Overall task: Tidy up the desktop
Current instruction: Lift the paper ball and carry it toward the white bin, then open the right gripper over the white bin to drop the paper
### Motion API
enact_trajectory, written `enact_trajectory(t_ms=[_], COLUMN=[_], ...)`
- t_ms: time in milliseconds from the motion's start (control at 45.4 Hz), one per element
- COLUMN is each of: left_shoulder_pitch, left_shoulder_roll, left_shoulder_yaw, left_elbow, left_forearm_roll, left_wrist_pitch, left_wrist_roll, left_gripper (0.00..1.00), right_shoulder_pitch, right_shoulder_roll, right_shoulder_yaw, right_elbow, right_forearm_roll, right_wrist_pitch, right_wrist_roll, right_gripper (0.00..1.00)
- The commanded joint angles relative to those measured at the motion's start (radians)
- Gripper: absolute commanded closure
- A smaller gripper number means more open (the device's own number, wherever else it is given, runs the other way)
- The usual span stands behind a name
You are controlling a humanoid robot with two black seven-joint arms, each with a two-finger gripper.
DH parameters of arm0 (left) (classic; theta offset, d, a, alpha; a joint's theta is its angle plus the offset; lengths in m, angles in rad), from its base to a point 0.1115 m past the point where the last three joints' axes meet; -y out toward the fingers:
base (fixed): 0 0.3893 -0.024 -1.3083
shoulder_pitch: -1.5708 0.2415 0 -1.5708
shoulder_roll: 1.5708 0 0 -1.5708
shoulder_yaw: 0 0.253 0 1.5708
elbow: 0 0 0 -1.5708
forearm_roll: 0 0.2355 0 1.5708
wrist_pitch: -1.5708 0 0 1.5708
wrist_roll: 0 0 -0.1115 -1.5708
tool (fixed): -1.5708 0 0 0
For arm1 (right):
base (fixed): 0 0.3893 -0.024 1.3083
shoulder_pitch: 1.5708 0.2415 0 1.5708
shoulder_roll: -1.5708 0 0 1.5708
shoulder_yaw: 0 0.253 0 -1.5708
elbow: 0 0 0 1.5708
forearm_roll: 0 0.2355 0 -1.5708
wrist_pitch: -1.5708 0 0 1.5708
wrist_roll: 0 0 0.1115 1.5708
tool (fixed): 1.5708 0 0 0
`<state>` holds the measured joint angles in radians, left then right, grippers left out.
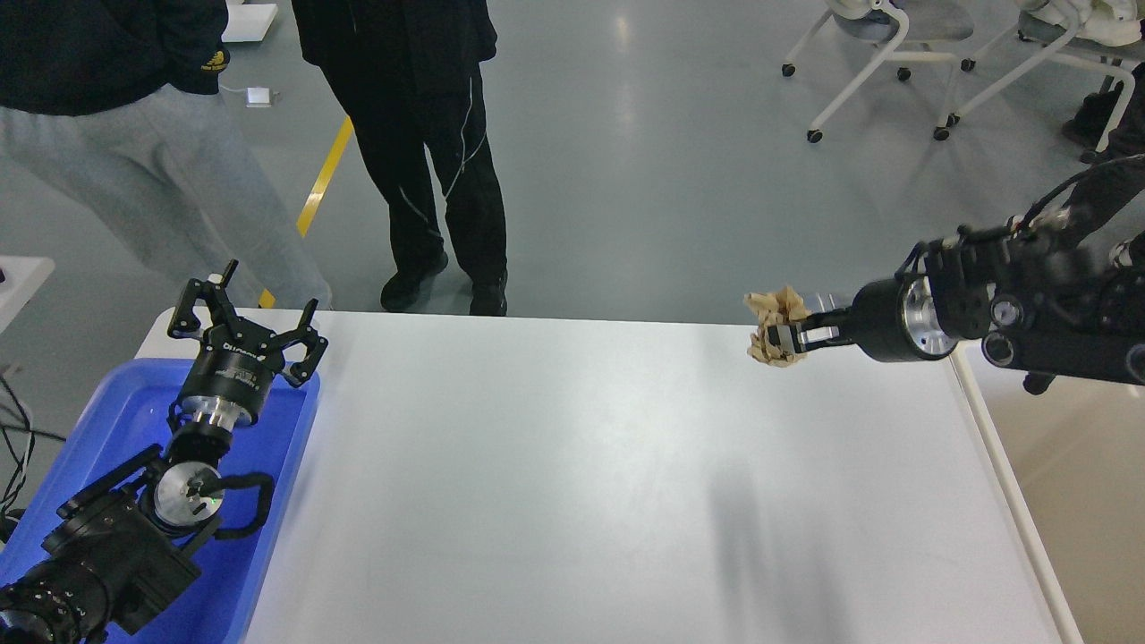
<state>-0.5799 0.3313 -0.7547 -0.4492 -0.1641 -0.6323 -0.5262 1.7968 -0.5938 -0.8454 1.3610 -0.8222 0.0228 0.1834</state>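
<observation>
The desktop (pixel 572 465) is a wide white tabletop with rounded corners. My right gripper (pixel 780 337) is shut on a crumpled brown paper ball (pixel 771 341) and holds it well above the desktop's far right part. Its shadow falls on the tabletop near the front. My left gripper (pixel 243 315) is open and empty, raised over the far end of the blue tray (pixel 116 402) at the left.
A white-rimmed beige bin (pixel 1064 465) stands right of the table. Two people stand beyond the far edge at the left. Wheeled chairs and another person's legs are at the back right.
</observation>
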Motion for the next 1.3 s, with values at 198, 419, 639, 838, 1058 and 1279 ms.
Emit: enact_trajectory(t_ms=[198, 419, 639, 838, 1058, 1279], left_shoulder_pitch=[0.000, 0.000, 0.000, 0.000, 0.002, 0.000], left_shoulder_roll=[0.000, 0.000, 0.000, 0.000, 0.000, 0.000], left_shoulder_yaw=[0.000, 0.000, 0.000, 0.000, 0.000, 0.000], left_elbow=[0.000, 0.000, 0.000, 0.000, 0.000, 0.000], left_forearm_roll=[0.000, 0.000, 0.000, 0.000, 0.000, 0.000], left_wrist_pitch=[-0.001, -0.001, -0.001, -0.001, -0.001, -0.001], left_wrist_roll=[0.000, 0.000, 0.000, 0.000, 0.000, 0.000], left_gripper=[0.00, 0.00, 0.00, 0.00, 0.00, 0.00], right_shoulder_pitch=[0.292, 0.271, 0.210, 0.086, -0.201, -0.536], right_shoulder_roll=[-0.041, -0.112, -0.283, -0.520, -0.718, -0.713], right_shoulder_yaw=[-0.113, -0.143, -0.121, -0.006, 0.235, 0.443], right_elbow=[0.115, 0.105, 0.087, 0.063, -0.033, -0.215], right_forearm_roll=[0.090, 0.092, 0.090, 0.090, 0.116, 0.347], right_wrist_pitch=[0.077, 0.069, 0.066, 0.062, 0.057, 0.057], right_wrist_roll=[0.001, 0.001, 0.002, 0.002, 0.007, 0.019], right_gripper=[1.00, 1.00, 1.00, 1.00, 1.00, 1.00])
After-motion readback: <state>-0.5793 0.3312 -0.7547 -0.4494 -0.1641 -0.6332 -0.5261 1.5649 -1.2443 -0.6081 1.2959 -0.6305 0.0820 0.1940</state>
